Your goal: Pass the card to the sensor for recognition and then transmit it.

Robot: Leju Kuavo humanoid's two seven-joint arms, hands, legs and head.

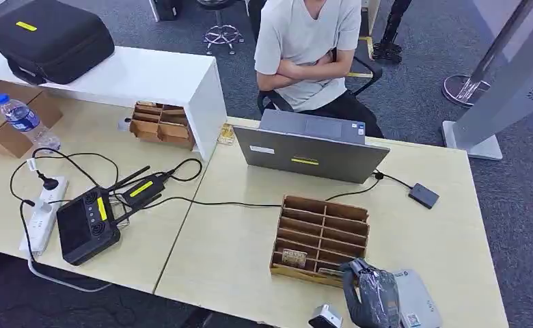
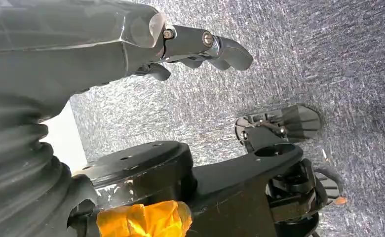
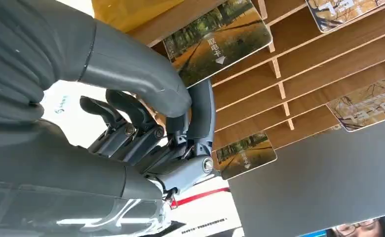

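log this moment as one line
stage: picking card | right hand: pinches card at wooden organizer | left hand: hangs over floor, holds nothing | sensor: not identified

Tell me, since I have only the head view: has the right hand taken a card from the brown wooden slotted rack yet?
Observer: The right wrist view shows the right hand pinching a tree-printed card between its thumb and a finger, at the edge of the wooden rack.
Operator: Any cards left?
Observer: Three other tree-printed cards lie in the slots.
Operator: And the left hand?
Observer: The left hand hangs over grey carpet, holding nothing.
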